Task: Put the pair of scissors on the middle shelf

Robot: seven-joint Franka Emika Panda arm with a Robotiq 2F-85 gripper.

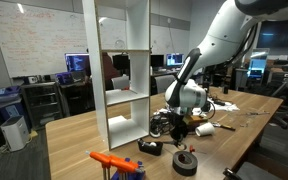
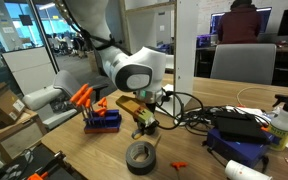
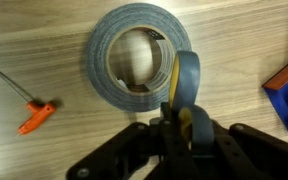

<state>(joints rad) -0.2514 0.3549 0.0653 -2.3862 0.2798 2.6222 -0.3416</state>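
The scissors (image 3: 187, 78) are in the gripper (image 3: 184, 125). In the wrist view only a blue loop and a bit of yellow stick out between the two black fingers (image 3: 167, 132). The fingers squeeze tight on them. The blades are hidden.

The scissors hang over a big gray roll of tape (image 3: 134, 62). The tape lies flat on the wooden table (image 3: 44, 35). I cannot tell if the scissors touch the tape.

The middle shelf (image 1: 127, 93) is a white board in the tall white shelf unit (image 1: 102, 60). The unit stands on the table. In an exterior view the gripper (image 1: 179, 122) is down low, near the table top. It is beside the unit, lower than that board and well apart from it. The white arm (image 1: 219, 40) bends down to it from above.

On the table near the tape lies a small orange tool (image 3: 29, 112) with a thin metal stick. It does not touch the tape. In an exterior view the tape (image 2: 140, 155) sits just in front of the gripper (image 2: 144, 118). A blue box (image 2: 102, 122) with orange handles (image 2: 82, 95) poking out stands near them. Black cables (image 2: 189, 108) run across the table to a black box (image 2: 239, 125). A white bottle (image 2: 282, 122) stands near the black box.
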